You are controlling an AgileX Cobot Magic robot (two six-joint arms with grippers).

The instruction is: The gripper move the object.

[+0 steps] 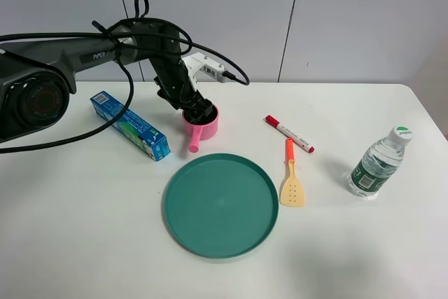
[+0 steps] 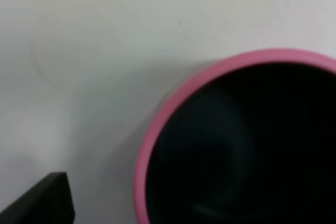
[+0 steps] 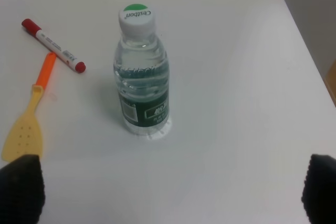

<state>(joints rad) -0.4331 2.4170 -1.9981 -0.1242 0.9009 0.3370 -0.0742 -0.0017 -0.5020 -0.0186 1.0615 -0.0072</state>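
Pink-walled, dark green inside: found the small toy saucepan (image 1: 204,125) upright on the white table (image 1: 77,229), between a long blue cardboard box (image 1: 129,125) and a red-capped white marker (image 1: 289,134), just behind the large round teal plate (image 1: 220,204). Saw the black left gripper (image 1: 201,111) down at its rim, one finger (image 2: 39,203) outside the wall. The jaws were open there. Saw the right gripper (image 3: 170,190) spread wide, holding nothing, near a clear plastic water bottle (image 3: 142,72).
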